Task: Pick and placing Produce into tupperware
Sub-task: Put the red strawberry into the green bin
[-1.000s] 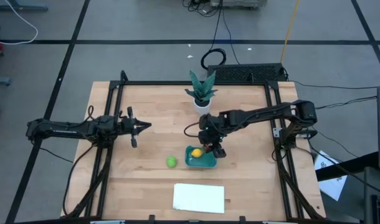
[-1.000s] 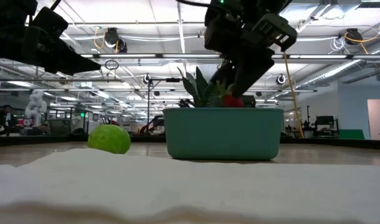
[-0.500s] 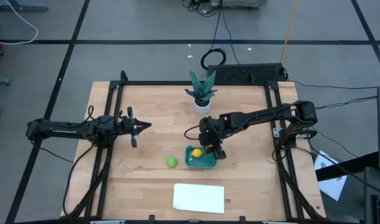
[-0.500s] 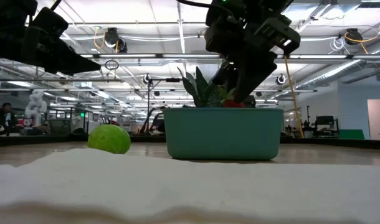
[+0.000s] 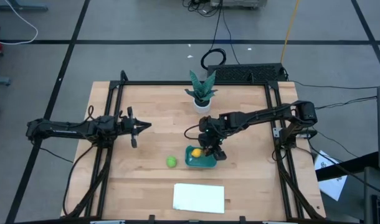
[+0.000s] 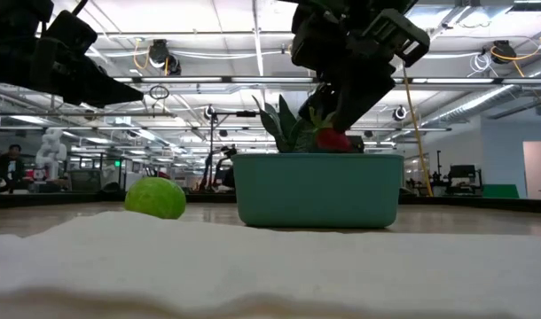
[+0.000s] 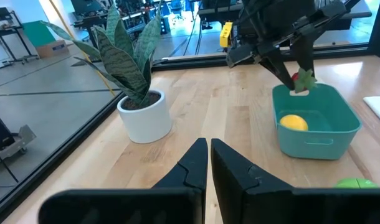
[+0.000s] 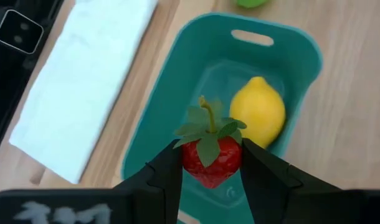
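Observation:
My right gripper (image 5: 208,151) hangs over the teal tub (image 5: 202,163), shut on the small red strawberry (image 8: 210,160). In the low view the strawberry (image 6: 333,139) shows just above the tub's rim (image 6: 317,158). The yellow lemon (image 8: 258,112) lies inside the tub. The lime-green fruit (image 5: 171,162) rests on the table just left of the tub. My left gripper (image 5: 143,126) waits shut above the table's left half, well away from the tub. My right gripper pinches the strawberry's red body (image 8: 202,168) between its two fingers (image 8: 168,171), one on each side. It comes from above, pointing down. The strawberry is lifted clear over the tub's inside, its green leaves and stem (image 8: 205,124) facing up toward the wrist.
A potted plant in a white pot (image 5: 201,93) stands at the table's far side. A flat white sheet (image 5: 199,198) lies near the front edge. Black frame rails run along the table's left and right sides. Bare wood lies between the left gripper and the lime.
My right gripper, still shut on the strawberry, has dipped slightly toward the tub and come back up a little, so the strawberry now shows more fully above the rim in the low view.

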Motion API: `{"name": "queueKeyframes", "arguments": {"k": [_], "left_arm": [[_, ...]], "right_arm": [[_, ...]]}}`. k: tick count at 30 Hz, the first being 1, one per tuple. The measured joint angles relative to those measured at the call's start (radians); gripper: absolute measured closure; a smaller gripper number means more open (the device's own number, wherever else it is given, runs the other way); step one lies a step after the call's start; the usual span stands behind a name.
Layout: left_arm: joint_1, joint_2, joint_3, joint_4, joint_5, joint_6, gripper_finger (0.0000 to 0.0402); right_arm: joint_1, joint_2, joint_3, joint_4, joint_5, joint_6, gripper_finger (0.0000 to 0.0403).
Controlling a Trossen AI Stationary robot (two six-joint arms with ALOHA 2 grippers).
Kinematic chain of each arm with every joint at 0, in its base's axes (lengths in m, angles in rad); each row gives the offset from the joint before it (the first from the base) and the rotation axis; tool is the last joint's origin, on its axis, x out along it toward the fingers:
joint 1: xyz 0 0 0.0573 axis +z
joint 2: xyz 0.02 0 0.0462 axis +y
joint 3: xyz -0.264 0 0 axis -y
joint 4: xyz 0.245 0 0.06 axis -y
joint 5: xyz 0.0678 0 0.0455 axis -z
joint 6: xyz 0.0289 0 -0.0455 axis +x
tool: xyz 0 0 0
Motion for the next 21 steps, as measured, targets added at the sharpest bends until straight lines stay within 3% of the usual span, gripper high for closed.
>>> {"name": "queueKeyframes", "arguments": {"k": [8,14,21], "left_arm": [[0.0,0.0,0.0,0.0,0.0,0.004,0.0376],[0.0,0.0,0.0,0.0,0.001,0.003,0.0376],[0.0,0.0,0.0,0.0,0.001,0.006,0.0376]], "right_arm": [[0.001,0.033,0.0,0.004,0.019,-0.005,0.0277],[0.0,0.049,0.0,-0.049,0.052,-0.143,0.0277],[-0.007,0.048,0.0,-0.048,0.053,-0.194,0.0277]]}}
